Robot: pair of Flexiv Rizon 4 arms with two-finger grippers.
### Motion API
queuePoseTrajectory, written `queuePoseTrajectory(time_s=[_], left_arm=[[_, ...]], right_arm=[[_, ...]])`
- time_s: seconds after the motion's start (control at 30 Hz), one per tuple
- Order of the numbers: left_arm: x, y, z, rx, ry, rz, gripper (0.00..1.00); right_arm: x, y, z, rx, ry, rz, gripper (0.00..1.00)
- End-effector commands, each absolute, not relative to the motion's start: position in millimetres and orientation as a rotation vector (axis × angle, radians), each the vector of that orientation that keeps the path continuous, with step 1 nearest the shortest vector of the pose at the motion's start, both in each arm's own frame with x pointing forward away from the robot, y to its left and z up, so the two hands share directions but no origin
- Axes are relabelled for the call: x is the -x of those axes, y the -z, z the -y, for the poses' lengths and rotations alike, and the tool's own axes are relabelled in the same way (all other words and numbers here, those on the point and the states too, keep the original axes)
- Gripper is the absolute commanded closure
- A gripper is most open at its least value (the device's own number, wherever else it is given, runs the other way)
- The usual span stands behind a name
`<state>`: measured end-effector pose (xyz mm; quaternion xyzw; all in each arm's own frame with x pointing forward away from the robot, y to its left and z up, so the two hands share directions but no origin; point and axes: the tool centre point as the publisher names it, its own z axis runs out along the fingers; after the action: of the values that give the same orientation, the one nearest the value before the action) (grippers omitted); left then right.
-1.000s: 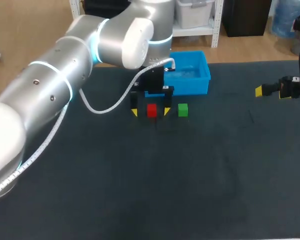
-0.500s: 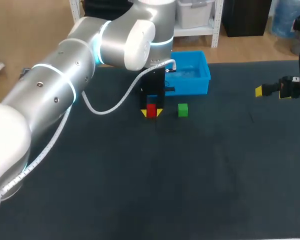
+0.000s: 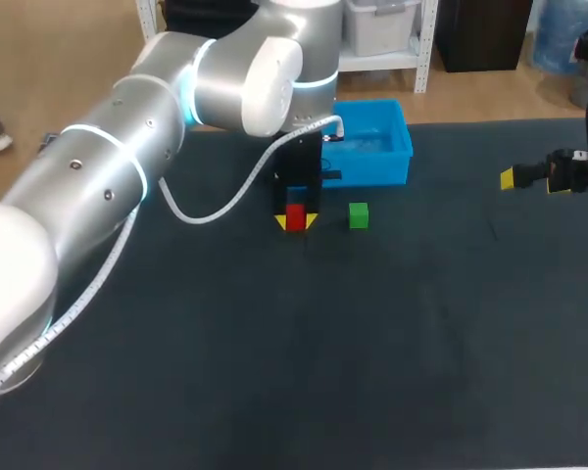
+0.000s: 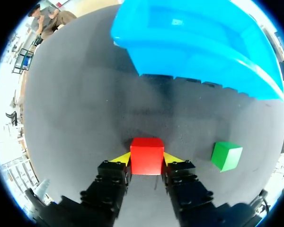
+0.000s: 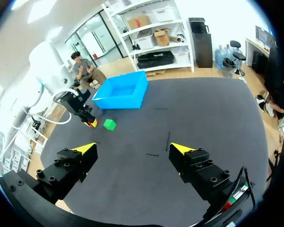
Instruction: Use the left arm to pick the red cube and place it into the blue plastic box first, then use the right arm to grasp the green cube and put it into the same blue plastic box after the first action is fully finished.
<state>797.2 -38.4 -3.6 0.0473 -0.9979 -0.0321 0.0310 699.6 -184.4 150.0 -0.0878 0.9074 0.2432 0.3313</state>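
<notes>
Just in front of the blue plastic box (image 4: 199, 45), the left gripper (image 4: 146, 159) clamps the red cube (image 4: 146, 153) between both fingertips.

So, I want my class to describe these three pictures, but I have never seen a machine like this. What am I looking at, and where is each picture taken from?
It is a robot with two arms at a dark table. One picture looks down from above and behind the robot. The two round ones come from a camera on each wrist. Each arm ends in a hand with two yellow-tipped fingers. The left hand is shut on the red cube. A green cube lies beside it, and an open blue box stands just beyond. The right hand is open and holds nothing, off to the side.
</notes>
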Motion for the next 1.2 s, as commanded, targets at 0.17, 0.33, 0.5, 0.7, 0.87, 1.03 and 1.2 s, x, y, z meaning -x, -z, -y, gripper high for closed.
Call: queuePoseTrajectory(time_s=[0.17, 0.33, 0.5, 0.7, 0.87, 1.03, 1.2], left_arm=[[-799, -3, 38, -0.135, 0.079, 3.076, 1.0], [-798, -12, 36, -0.111, 0.068, 3.1, 1.0], [-797, -26, 37, -0.081, 0.054, 3.13, 1.0], [-796, -41, 39, -0.037, 0.041, 3.158, 1.0], [-796, -55, 39, -0.024, 0.027, 3.183, 1.0], [-797, -62, 37, -0.018, 0.02, 3.194, 1.0], [-798, -70, 35, -0.002, 0.016, 3.206, 1.0]], right_arm=[[-700, -150, 184, 0.231, -0.636, -2.372, 0.0], [-700, -150, 184, 0.231, -0.636, -2.372, 0.0], [-700, -150, 184, 0.231, -0.636, -2.372, 0.0], [-700, -150, 184, 0.231, -0.636, -2.372, 0.0], [-700, -150, 184, 0.231, -0.636, -2.372, 0.0], [-700, -150, 184, 0.231, -0.636, -2.372, 0.0], [-700, -150, 184, 0.231, -0.636, -2.372, 0.0]])
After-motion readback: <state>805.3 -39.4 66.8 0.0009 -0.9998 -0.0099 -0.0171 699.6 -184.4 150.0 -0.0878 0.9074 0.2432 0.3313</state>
